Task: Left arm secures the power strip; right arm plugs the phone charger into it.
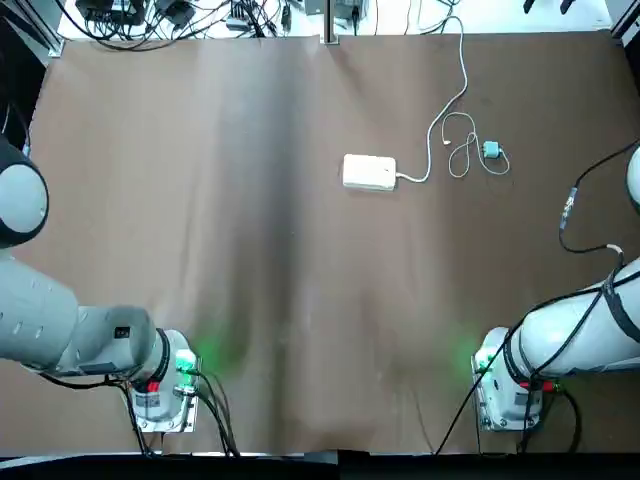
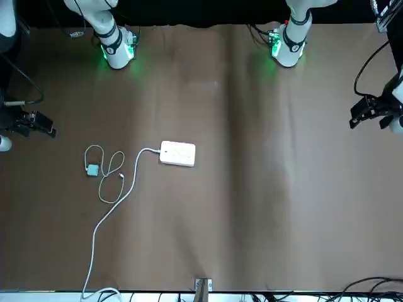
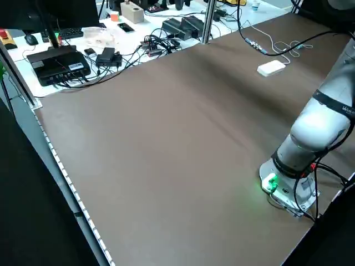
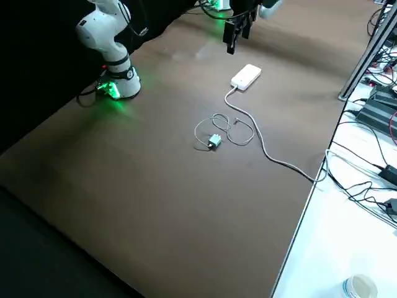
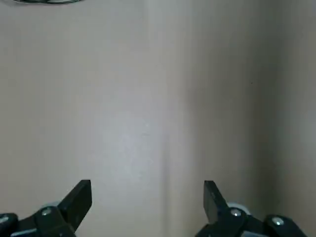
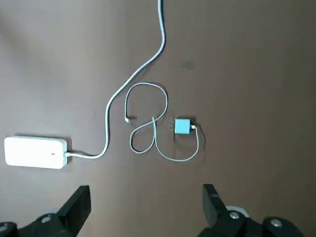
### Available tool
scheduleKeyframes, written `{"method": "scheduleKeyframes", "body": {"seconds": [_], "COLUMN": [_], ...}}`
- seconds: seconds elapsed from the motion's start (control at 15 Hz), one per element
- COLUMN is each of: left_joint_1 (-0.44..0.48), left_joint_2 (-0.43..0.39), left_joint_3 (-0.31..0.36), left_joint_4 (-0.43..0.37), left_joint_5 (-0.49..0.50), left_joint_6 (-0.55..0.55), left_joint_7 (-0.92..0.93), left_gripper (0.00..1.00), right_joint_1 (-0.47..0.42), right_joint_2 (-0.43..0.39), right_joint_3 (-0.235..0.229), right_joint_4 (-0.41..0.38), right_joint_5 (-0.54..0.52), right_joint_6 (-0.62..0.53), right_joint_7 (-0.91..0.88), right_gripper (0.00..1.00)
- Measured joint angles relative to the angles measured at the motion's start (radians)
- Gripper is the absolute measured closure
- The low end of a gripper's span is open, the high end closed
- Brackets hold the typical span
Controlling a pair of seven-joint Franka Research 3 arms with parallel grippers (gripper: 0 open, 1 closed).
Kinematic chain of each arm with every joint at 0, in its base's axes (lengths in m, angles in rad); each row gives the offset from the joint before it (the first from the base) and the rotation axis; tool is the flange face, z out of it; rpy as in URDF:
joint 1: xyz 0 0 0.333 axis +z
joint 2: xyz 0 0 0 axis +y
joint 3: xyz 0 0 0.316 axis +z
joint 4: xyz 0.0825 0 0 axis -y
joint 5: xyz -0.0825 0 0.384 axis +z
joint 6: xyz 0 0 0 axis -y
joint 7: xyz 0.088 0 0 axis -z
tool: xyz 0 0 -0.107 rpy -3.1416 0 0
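The right wrist view showed our right claw's work: the right claw (image 6: 147,200), spread wide, faced the charger (image 6: 182,126). We judged its small hard cube best pinched across the sides, prongs free. Our left claw (image 5: 148,192) gaped above the counter (image 5: 133,123).

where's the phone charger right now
The small teal cube-shaped phone charger lies on the brown table, right of the white rectangular power strip in the top view, at its thin looping white cable.
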Motion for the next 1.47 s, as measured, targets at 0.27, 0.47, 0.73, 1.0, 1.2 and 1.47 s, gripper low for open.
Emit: {"method": "scheduleKeyframes", "body": {"seconds": [0.27,0.47,0.73,1.0,1.2,1.47], "left_joint_1": [-0.001,-0.003,-0.003,-0.003,-0.003,-0.004], "left_joint_2": [0.000,0.000,0.000,-0.001,-0.016,-0.040], "left_joint_3": [-0.030,-0.046,-0.059,-0.070,-0.073,-0.151], "left_joint_4": [-0.016,-0.041,-0.090,-0.152,-0.232,-0.402], "left_joint_5": [0.000,0.000,-0.002,-0.048,-0.140,-0.296], "left_joint_6": [-0.001,-0.001,0.021,0.079,0.174,0.368], "left_joint_7": [-0.008,-0.011,-0.011,-0.013,-0.013,-0.024], "left_gripper": [0.00,0.00,0.00,0.01,0.01,0.02], "right_joint_1": [0.001,0.000,-0.040,-0.128,-0.199,-0.315], "right_joint_2": [0.001,0.010,0.036,0.069,0.115,0.232], "right_joint_3": [0.006,0.005,0.002,0.000,-0.001,-0.003], "right_joint_4": [-0.001,-0.007,-0.015,-0.017,-0.022,-0.028], "right_joint_5": [0.059,0.100,0.176,0.242,0.305,0.464], "right_joint_6": [0.006,0.015,0.029,0.026,0.019,-0.039], "right_joint_7": [-0.112,-0.267,-0.566,-0.995,-1.330,-1.771], "right_gripper": [0.00,0.00,0.00,0.00,0.00,0.00]}}
